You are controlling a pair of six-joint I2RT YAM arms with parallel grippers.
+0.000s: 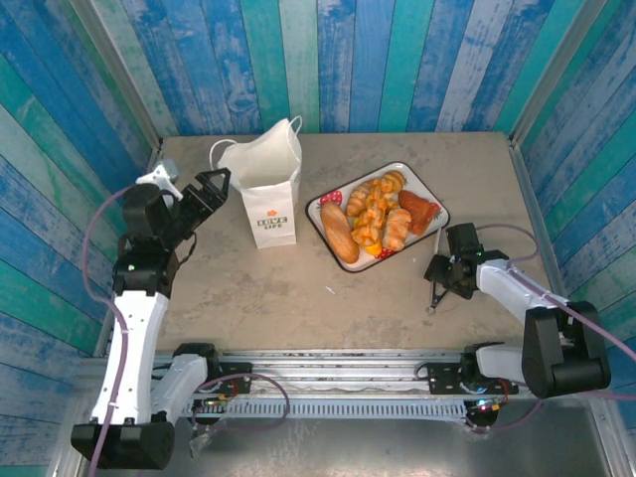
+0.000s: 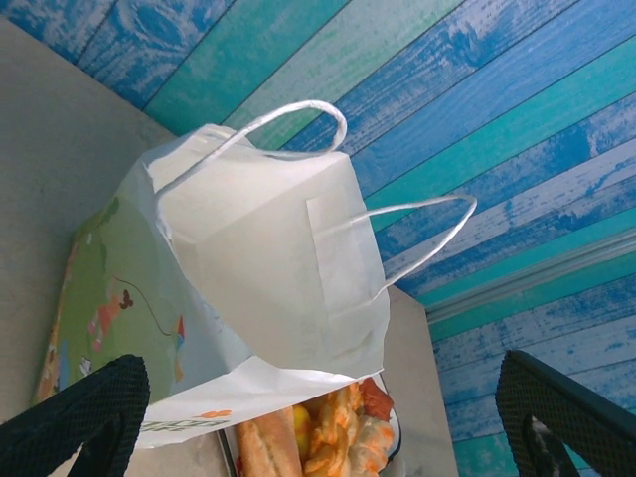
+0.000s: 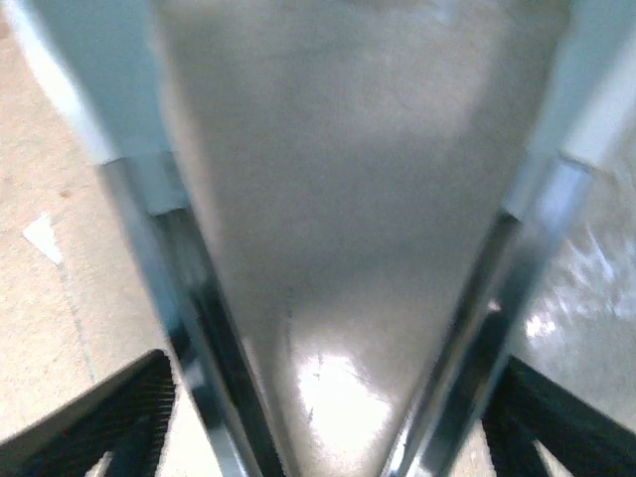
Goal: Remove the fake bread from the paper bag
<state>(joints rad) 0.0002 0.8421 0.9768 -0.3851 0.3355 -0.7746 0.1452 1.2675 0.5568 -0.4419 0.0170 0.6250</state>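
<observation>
Fake bread (image 1: 373, 219) fills the tray (image 1: 316, 209); left jaws open, right jaws opening around spread tongs (image 3: 194, 328).

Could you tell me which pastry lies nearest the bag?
The tan loaf, the long one on the bag side; the croissants lie farther right.

A weathered tabletop (image 1: 298, 308), beige and lightly stained, is walled on three sides by planks (image 1: 328, 60) painted in blue, teal and white stripes. Right of its centre a white strawberry-print tray (image 1: 334, 196) sits at an angle. Just off the tray's near right corner is a pair of metal tongs (image 1: 434, 296); from the right wrist their shiny arms (image 3: 199, 328) show blurred, meeting in a V above the table. A small white scrap (image 1: 330, 290) lies near the table's middle. An aluminium rail (image 1: 338, 373) runs along the near edge.
</observation>
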